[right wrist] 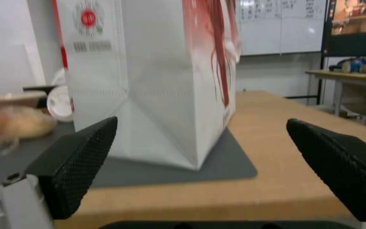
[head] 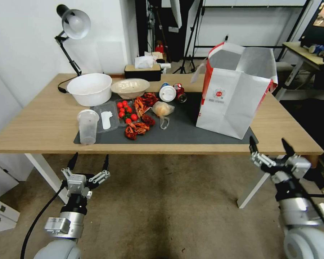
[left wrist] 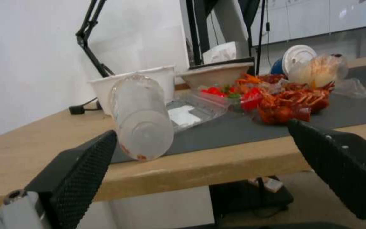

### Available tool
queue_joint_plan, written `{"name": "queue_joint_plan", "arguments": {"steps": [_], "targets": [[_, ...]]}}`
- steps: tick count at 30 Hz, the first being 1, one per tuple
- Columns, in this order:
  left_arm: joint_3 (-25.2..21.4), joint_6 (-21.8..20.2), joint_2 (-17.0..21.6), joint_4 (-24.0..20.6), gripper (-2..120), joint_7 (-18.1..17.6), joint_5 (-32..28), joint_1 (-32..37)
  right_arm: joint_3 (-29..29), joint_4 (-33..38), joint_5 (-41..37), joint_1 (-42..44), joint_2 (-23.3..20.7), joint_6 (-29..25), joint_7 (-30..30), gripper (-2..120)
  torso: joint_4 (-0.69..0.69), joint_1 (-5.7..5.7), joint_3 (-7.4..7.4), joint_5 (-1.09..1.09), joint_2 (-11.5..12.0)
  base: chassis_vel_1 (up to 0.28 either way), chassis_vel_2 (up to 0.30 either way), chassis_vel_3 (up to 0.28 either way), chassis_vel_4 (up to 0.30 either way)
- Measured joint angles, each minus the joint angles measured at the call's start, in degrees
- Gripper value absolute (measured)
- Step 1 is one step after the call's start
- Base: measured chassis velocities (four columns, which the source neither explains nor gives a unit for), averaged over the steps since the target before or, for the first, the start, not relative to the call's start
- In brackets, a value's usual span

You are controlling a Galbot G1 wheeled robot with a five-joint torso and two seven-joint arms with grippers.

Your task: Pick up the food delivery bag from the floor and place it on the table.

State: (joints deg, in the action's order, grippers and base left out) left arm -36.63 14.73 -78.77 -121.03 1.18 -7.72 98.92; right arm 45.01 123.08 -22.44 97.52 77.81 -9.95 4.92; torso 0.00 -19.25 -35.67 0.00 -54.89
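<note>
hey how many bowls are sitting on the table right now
2: a white bowl at the table's back left near the lamp, and a beige bowl just right of it.

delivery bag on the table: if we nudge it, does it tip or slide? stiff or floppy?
The delivery bag stands tall and open on the mat, so a high nudge probably tips it. Creased, thin walls suggest it gives rather than holding firm. Its contents are hidden, so weight is unclear.

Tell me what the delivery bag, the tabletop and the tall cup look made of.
Food delivery bag: likely coated paper or non-woven fabric, creased matte white panels, silvery foil lining. Table: light wood-look board, probably laminate, with visible grain. Cup: cloudy translucent plastic; the table shows through it.
</note>
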Motion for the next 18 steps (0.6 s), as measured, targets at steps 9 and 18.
{"name": "queue_joint_plan", "arguments": {"steps": [9,18], "targets": [[0.0,1.2,-0.4,2.4,100,1.0,0.3,-0.3,-0.8,-5.3,2.7,0.8,2.4,-3.2,4.2,100,0.00,0.00,0.00,0.00,0.0,0.000,0.000,0.000,0.000],[-0.1,1.7,-0.6,2.8,100,1.1,1.2,-0.2,-1.2,-6.2,3.0,0.9,2.8,-4.3,5.2,100,0.00,-0.01,0.00,0.00,0.0,0.000,0.000,0.000,0.000]]}}
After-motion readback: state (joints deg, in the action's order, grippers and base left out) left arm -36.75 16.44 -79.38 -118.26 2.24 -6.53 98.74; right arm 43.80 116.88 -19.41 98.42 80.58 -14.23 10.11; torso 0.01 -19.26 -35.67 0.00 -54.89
